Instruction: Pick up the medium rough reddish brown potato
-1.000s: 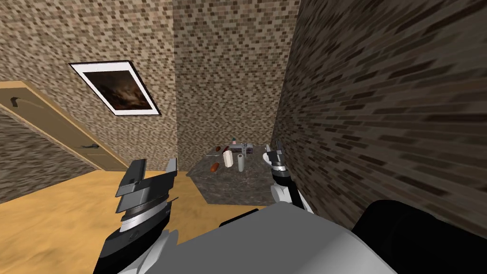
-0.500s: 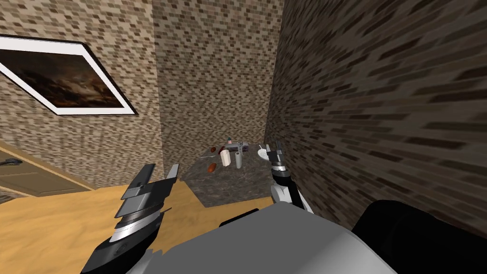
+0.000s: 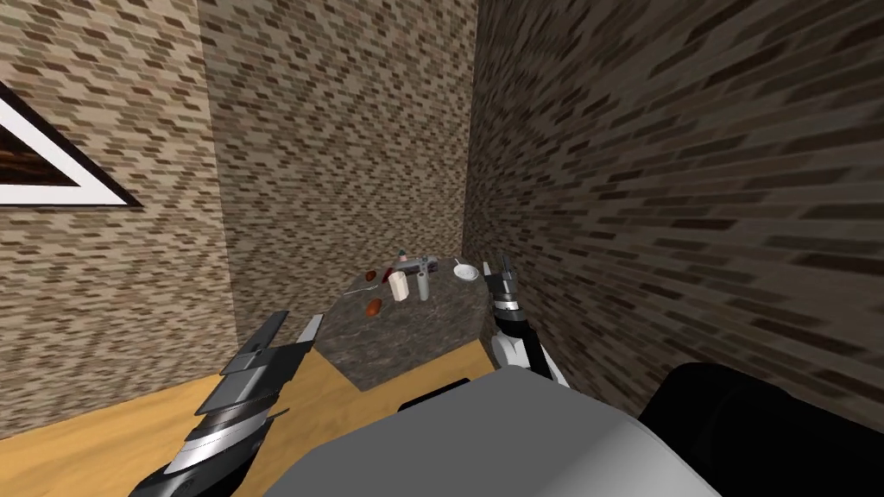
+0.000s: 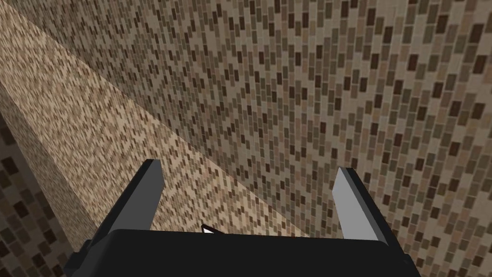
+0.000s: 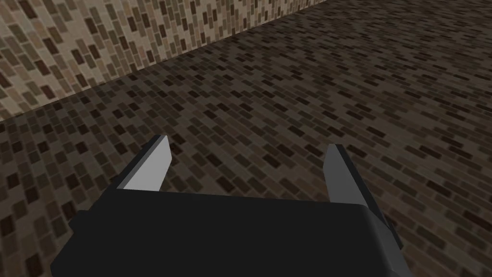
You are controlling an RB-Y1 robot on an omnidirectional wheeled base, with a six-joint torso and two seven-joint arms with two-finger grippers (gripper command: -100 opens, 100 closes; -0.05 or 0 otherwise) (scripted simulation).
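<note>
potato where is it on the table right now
In the head view the potato lies on the dark table in the corner ahead, on its left side, just in front and left of the cream cylinder.

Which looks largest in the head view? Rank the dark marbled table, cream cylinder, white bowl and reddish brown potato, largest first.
1. Dark marbled table.
2. Cream upright cylinder.
3. Shallow white bowl and reddish brown oval potato: too alike to rank, and the bowl lies farther from the camera.

Left tool [image 4: 248, 167]: dark box, two thin light grey blades.
</note>
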